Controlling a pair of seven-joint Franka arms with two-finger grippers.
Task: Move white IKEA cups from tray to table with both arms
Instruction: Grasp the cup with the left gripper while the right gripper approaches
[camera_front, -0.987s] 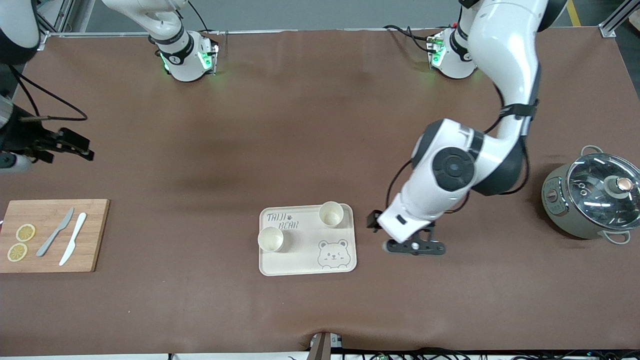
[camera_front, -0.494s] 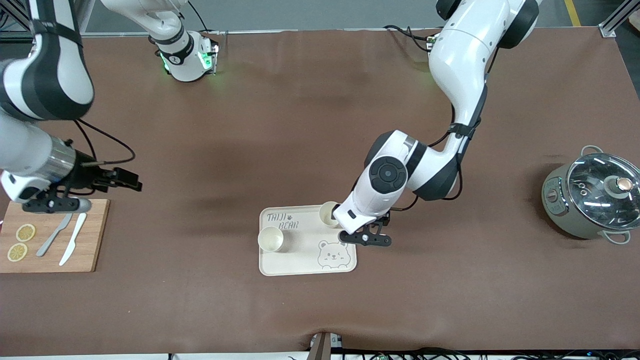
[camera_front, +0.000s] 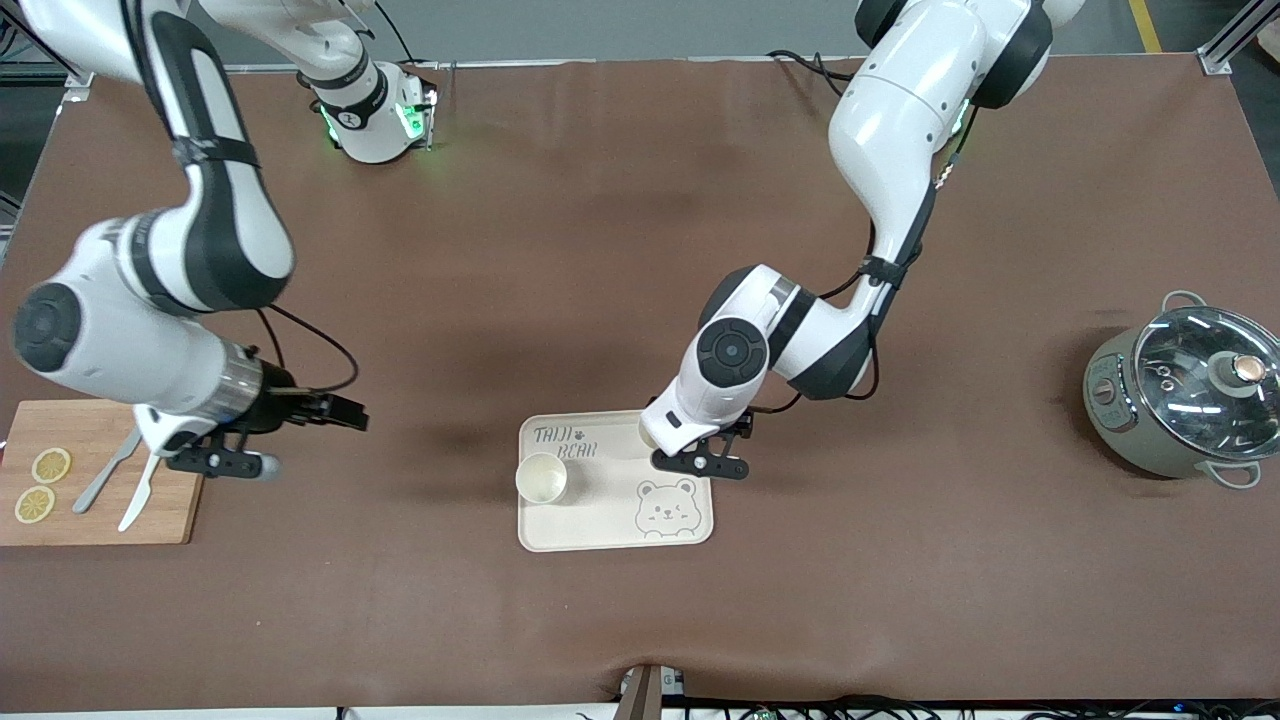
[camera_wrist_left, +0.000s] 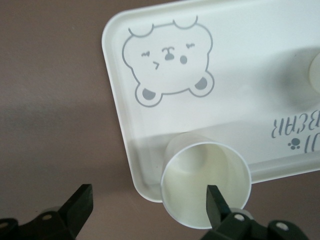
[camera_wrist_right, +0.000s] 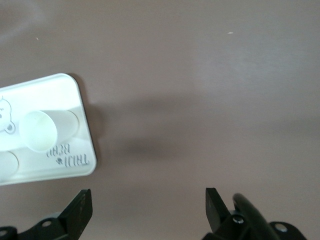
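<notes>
Two white IKEA cups stand upright on the cream bear tray (camera_front: 600, 522). One cup (camera_front: 541, 477) is on the tray's side toward the right arm's end. The other cup (camera_wrist_left: 205, 192) is at the tray's corner, mostly hidden under the left wrist in the front view. My left gripper (camera_front: 700, 465) is open above that corner. In the left wrist view (camera_wrist_left: 149, 202), one fingertip (camera_wrist_left: 216, 200) is over the cup's mouth and the other is over bare table. My right gripper (camera_front: 225, 465) is open and empty over the table beside the cutting board. It also shows in the right wrist view (camera_wrist_right: 147, 207), with the tray (camera_wrist_right: 65, 95) off to one side.
A wooden cutting board (camera_front: 100, 520) with two lemon slices (camera_front: 50, 465) and two knives (camera_front: 148, 490) lies at the right arm's end. A grey pot with a glass lid (camera_front: 1185, 400) stands at the left arm's end.
The left gripper moved from the table beside the tray to over the tray's corner cup. The right gripper came from the table's edge, across the cutting board, toward the tray.
</notes>
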